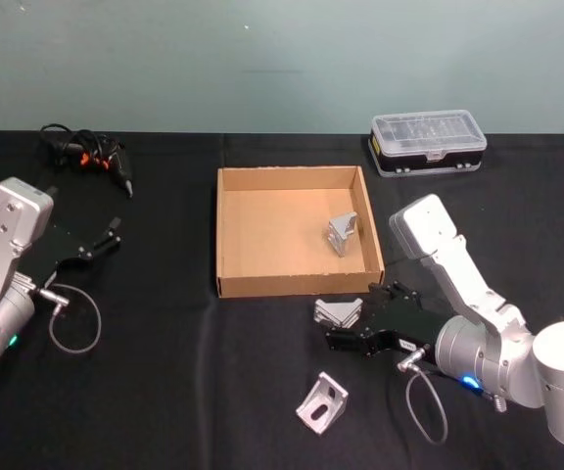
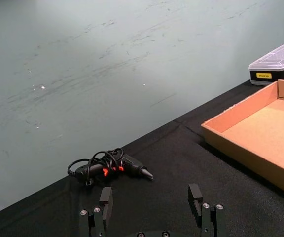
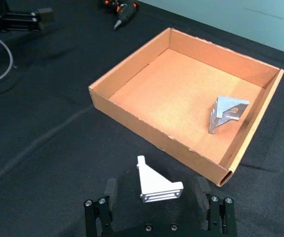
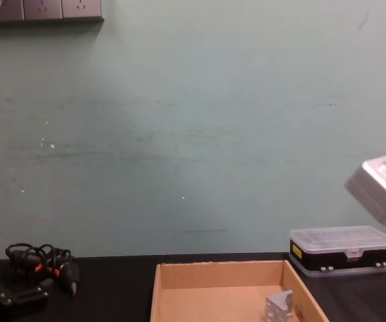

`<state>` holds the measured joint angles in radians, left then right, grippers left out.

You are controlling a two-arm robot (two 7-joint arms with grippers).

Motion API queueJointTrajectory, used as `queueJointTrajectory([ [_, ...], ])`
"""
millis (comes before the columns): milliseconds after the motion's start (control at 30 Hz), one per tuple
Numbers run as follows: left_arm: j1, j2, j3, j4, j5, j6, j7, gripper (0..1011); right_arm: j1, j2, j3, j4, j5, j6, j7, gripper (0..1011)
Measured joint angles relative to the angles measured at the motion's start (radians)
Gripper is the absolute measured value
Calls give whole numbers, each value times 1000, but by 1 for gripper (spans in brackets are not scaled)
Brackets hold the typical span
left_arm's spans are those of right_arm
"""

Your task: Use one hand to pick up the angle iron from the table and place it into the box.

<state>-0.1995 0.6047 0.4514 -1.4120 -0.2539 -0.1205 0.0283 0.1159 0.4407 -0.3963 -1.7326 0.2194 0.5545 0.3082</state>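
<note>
angle iron (image 3: 157, 185): a pale silver metal bracket with a triangular web and a slotted flange. It lies on the black table (image 1: 184, 372) just in front of the box's near wall, towards the right corner.
right gripper (image 3: 157, 193): low over the table, jaws spread, with one finger on either side of the angle iron. Neither finger appears to touch it.
box (image 1: 292, 287): shallow tan cardboard, open on top. It holds a second angle iron (image 1: 342, 233), propped up near the right wall.
third angle iron (image 1: 322, 402): on the table nearer the robot, well apart from the box.
plastic case (image 1: 429, 142): clear lid closed, behind the box's far right corner. Its contents cannot be made out.
left gripper (image 1: 101, 240): at the table's left side, jaws spread.
</note>
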Motion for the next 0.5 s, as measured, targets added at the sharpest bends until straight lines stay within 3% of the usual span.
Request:
queueJointTrajectory([
  [500,0,0,0,0,0,0,0,1005,29,-53,-1,74,-43,-1,2,1004],
])
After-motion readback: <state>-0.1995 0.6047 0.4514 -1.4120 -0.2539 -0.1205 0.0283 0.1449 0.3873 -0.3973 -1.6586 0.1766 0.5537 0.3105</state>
